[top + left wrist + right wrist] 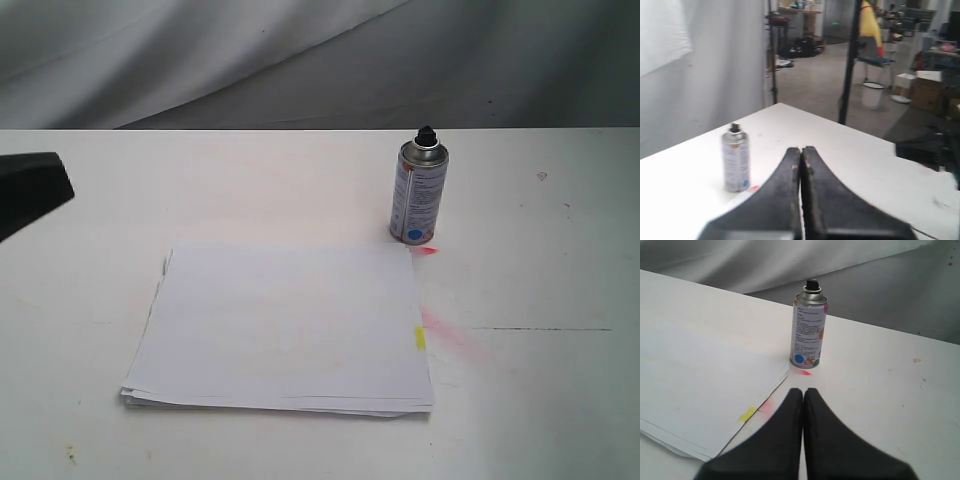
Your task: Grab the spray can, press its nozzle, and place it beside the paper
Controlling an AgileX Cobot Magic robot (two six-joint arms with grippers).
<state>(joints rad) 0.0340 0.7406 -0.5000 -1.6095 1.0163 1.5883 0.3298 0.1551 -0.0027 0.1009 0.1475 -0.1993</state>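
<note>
While the spray can (pixel 419 195) stands upright just beside the far right corner of the paper (pixel 285 325), its nozzle (pixel 427 133) topmost and reachable, the left gripper (pixel 801 150) and right gripper (pixel 803 391) hang clenched, empty, clear of it.

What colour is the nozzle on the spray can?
The nozzle is black; the right wrist view shows it best.
</note>
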